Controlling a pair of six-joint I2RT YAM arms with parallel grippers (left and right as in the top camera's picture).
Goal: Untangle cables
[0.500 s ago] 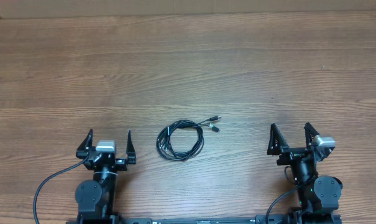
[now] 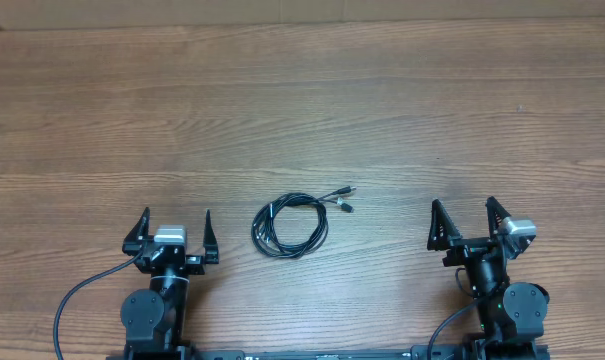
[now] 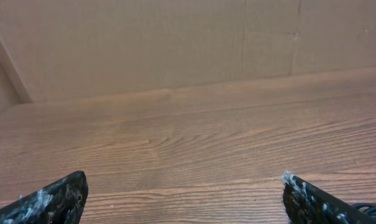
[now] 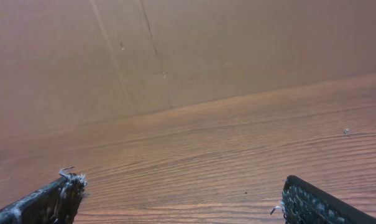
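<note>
- Stretching across the whole overhead view, the wood-grain counter [image 2: 302, 90] carries everything on show.
- Behind it, both wrist cameras look out at a plain brown panel [image 3: 175, 43] standing upright along the far edge of the counter, with seams running down its face.
- Down at the near edge sits the left arm [image 2: 154, 305], and its jaws are spread wide apart with nothing between them. In its wrist view the two dark, scuffed fingertips [image 3: 57, 199] sit at opposite bottom corners, with bare wood between.
- Over on the other side, the right arm [image 2: 507, 305] matches it: jaws wide apart, nothing in them, angled slightly off to one side. Its wrist camera shows speckled fingertips [image 4: 51, 199] low in the corners, again only wood between them.
- A thick black wire [image 2: 82, 290] curls away from the left arm's base, and another [image 2: 447, 325] loops out beside the right arm's base.
- Now the cables [image 2: 265, 228]: thin black cords wound into one loose round coil, lying flat on the counter between the two arms, nearer the left arm and touched by neither.
- Smallest of all, two silver-grey plug tips [image 2: 347, 188] trail out of the coil's upper right side, close together and pointing toward the right arm's half.
</note>
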